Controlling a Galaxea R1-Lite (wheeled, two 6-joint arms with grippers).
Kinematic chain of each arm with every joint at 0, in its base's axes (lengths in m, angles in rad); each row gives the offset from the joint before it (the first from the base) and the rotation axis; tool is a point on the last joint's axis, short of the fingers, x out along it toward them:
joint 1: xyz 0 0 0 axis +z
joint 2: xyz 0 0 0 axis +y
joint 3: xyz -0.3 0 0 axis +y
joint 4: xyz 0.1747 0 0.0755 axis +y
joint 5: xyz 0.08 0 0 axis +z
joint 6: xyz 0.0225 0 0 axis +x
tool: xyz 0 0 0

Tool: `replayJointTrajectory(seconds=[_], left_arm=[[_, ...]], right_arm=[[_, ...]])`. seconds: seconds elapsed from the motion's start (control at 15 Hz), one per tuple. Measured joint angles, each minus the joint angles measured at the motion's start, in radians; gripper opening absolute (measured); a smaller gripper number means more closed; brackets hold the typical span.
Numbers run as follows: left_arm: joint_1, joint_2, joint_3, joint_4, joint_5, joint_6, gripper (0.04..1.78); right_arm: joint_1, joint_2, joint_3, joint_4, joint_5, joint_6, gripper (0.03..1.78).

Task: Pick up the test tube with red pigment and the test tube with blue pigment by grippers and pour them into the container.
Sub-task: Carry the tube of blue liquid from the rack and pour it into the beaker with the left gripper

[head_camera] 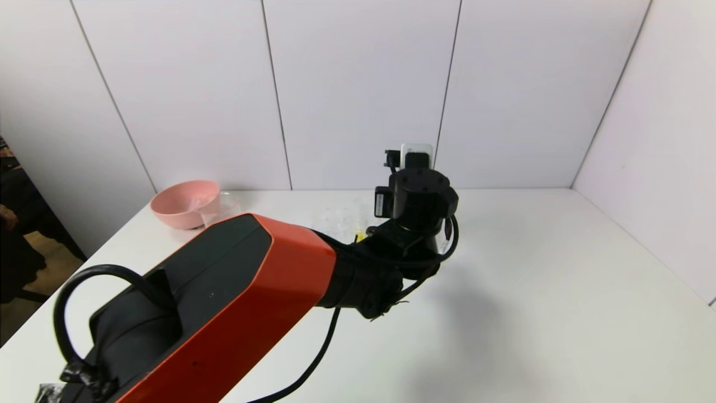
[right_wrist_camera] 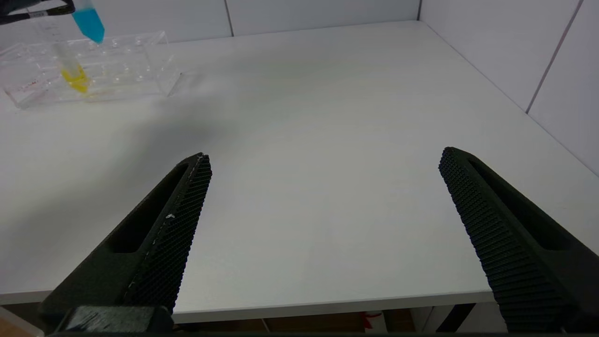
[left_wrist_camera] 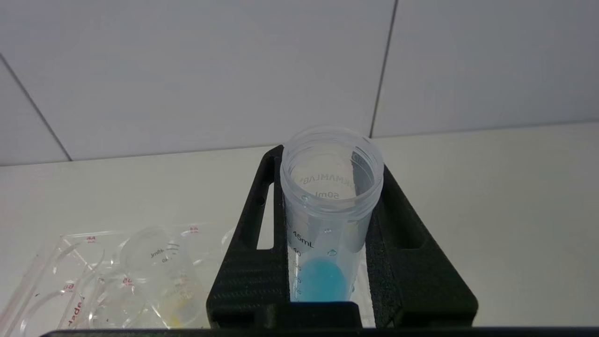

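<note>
My left gripper [left_wrist_camera: 330, 164] is shut on the test tube with blue pigment [left_wrist_camera: 327, 224], a clear tube with its open mouth up and blue liquid at the bottom. The right wrist view shows its blue tip [right_wrist_camera: 90, 23] hanging above the clear rack [right_wrist_camera: 117, 65]. In the head view my left wrist [head_camera: 419, 196] hides the tube and the fingers. My right gripper [right_wrist_camera: 323, 187] is open and empty, low over the table's front edge. The red test tube is out of view. A clear vessel [head_camera: 225, 205] beside the pink bowl may be the container.
A pink bowl [head_camera: 184, 202] stands at the table's far left corner. The rack [left_wrist_camera: 70, 262] holds a yellow-liquid tube [right_wrist_camera: 75, 77], also seen in the left wrist view [left_wrist_camera: 173, 285]. White walls close the back and right of the white table [head_camera: 559, 280].
</note>
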Motion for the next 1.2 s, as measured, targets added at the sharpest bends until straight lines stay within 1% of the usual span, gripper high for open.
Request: replayJointTrajectory(seconds=[0.13, 0.2, 0.33, 0.47, 0.67, 0.73, 0.93, 1.2], left_arm=[[0.007, -0.099, 0.204, -0.043, -0.151, -0.003, 0.47], [0.019, -0.156, 0.305, -0.067, -0.249, -0.004, 0.47], [0.062, -0.289, 0.5, -0.106, -0.481, -0.002, 0.47], [0.143, -0.42, 0.661, -0.129, -0.722, 0.001, 0.47], [0.332, -0.578, 0.834, -0.138, -1.043, 0.014, 0.47], [0.402, -0.618, 0.87, -0.139, -1.13, 0.024, 0.47], [0.647, -0.71, 0.959, -0.14, -1.365, 0.044, 0.47], [0.986, -0.765, 1.028, -0.141, -1.667, 0.114, 0.47]], right_arm=[[0.0, 0.0, 0.0, 0.0, 0.0, 0.0, 1.77], [0.0, 0.0, 0.0, 0.0, 0.0, 0.0, 1.77], [0.0, 0.0, 0.0, 0.0, 0.0, 0.0, 1.77], [0.0, 0.0, 0.0, 0.0, 0.0, 0.0, 1.77], [0.0, 0.0, 0.0, 0.0, 0.0, 0.0, 1.77], [0.0, 0.0, 0.0, 0.0, 0.0, 0.0, 1.77], [0.0, 0.0, 0.0, 0.0, 0.0, 0.0, 1.77], [0.0, 0.0, 0.0, 0.0, 0.0, 0.0, 1.77]])
